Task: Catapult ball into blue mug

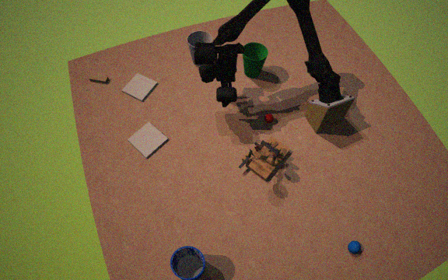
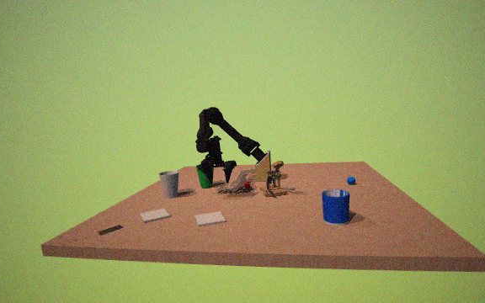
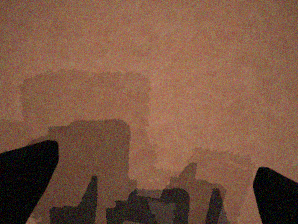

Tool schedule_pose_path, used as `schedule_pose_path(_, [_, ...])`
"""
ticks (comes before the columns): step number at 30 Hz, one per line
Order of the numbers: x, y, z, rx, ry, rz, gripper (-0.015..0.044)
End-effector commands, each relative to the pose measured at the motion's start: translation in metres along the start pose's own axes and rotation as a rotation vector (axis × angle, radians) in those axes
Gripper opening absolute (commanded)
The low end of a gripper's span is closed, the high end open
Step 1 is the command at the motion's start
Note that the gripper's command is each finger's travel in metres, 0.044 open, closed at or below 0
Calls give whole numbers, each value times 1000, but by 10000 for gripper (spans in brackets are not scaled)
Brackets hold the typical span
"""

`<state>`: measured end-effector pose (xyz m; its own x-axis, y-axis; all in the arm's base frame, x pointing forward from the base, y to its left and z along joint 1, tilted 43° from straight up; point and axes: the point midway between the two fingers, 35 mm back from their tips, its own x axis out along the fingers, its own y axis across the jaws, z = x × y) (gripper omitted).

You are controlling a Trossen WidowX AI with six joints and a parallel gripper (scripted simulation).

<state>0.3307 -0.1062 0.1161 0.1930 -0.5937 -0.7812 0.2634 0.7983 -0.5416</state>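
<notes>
Approaching the red ball [image 1: 269,117] [image 2: 247,185] with open fingers [image 1: 225,104] [image 2: 227,181]

Picture the fingers above the worktop [image 1: 193,194] [image 2: 268,240] [image 3: 200,60], released and well parted, with nothing between them. Find the red ball on the worktop near them, between fingers and catapult [image 1: 260,169] [image 2: 274,191], not loaded. Take this, most likely, as the ball to load, rather than the blue ball [image 1: 355,247] [image 2: 351,180], well apart near the far side in the exterior view. Place the blue mug [image 1: 187,264] [image 2: 336,207] well beyond the catapult, upright, as the target.

To do this step well, centre over the red ball before going down. Descend straight, one fingertip to each side, low enough to pinch at its widest part. Close gently, to avoid squeezing it out or setting it rolling. Keep clear of the catapult throughout, so as not to knock it askew.

From the top, see the open mouth of the blue mug and the layout for aiming. From the exterior, see instead the height of the fingers and the raised end of the catapult. In the wrist view, find only worktop, shadows and two dark fingertips: no red ball, hence probably more sideways travel to make.
</notes>
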Motion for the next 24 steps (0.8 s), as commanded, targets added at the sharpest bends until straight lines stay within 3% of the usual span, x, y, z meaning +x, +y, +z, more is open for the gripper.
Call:
schedule_pose_path(1, [-6,39,-3,-108,20,33,440])
schedule_pose_path(10, [-24,129,-33,-402,62,53,440])
schedule_pose_path(24, [-53,227,-105,-770,90,-37,440])
